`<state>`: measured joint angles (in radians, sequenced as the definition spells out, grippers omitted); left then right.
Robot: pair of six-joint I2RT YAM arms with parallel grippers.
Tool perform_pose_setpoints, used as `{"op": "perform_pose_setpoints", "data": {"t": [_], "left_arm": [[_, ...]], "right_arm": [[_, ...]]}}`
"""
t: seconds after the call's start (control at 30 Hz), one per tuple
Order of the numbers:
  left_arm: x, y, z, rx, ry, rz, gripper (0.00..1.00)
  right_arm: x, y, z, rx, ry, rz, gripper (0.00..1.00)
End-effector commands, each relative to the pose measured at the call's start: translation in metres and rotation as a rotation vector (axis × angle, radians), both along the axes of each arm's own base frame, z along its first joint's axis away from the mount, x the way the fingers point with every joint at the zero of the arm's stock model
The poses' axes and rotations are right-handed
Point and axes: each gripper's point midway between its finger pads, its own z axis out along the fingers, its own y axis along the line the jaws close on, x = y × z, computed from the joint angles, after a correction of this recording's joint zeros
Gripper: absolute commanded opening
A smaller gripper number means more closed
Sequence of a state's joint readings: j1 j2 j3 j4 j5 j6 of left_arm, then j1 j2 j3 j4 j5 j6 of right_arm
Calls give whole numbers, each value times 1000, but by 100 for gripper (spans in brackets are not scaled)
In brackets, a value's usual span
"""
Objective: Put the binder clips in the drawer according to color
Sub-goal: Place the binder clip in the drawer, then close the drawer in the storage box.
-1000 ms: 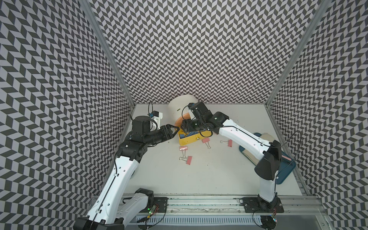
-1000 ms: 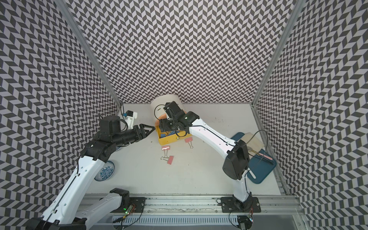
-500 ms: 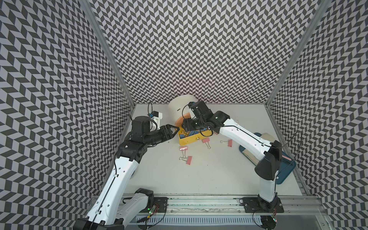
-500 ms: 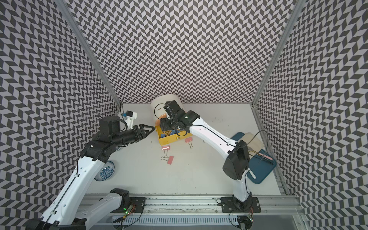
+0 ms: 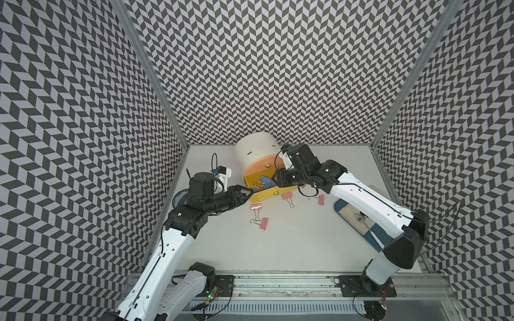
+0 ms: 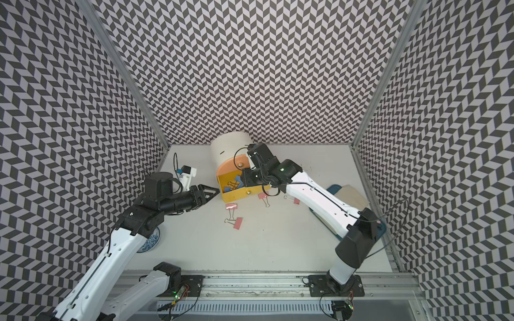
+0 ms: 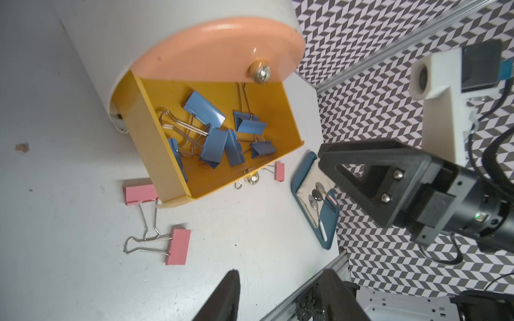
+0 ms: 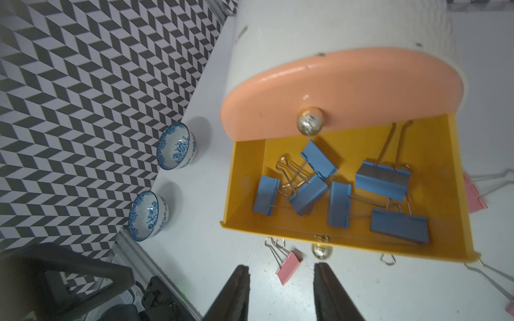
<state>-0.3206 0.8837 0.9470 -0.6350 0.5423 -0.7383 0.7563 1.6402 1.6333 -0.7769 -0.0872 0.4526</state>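
My left gripper (image 7: 281, 278) is spread, nothing between the fingers. In both top views it hangs just left of the yellow drawer (image 5: 267, 195). My right gripper (image 8: 281, 266) is spread and empty too, hovering at the drawer's right side, around the middle of the frame. Six blue clips (image 8: 382, 180) lie in the pulled-out drawer, wire handles all tangled. Five pink clips (image 5: 263, 223) that I can see are out on the white table (image 5: 306, 244) just below or beside the drawer in the frame, one right up against its corner.
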Motion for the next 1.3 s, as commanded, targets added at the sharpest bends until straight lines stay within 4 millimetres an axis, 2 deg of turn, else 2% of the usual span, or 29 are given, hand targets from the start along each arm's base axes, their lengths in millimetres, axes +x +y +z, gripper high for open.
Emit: {"op": "perform_pose_setpoints", "data": {"t": [0.0,0.17,0.3,0.4,0.73,1.27], "left_arm": [[-7,-6,0,-26,-8,3,49],[-20,-10,-20,-43,39,-1,42],[-25,-13,-40,-74,79,-5,40],[-25,-18,-53,-109,108,-18,39],[-12,-24,-72,-145,144,-15,38],[18,-4,-91,-117,158,45,42]], "right_arm": [[-7,-14,-4,38,17,-2,41],[-19,-39,-25,102,71,-29,38],[-21,-60,-37,168,111,-62,34],[-19,-68,-43,225,140,-69,33],[-1,-80,-56,372,227,-87,32],[26,-78,-74,411,274,-98,32]]}}
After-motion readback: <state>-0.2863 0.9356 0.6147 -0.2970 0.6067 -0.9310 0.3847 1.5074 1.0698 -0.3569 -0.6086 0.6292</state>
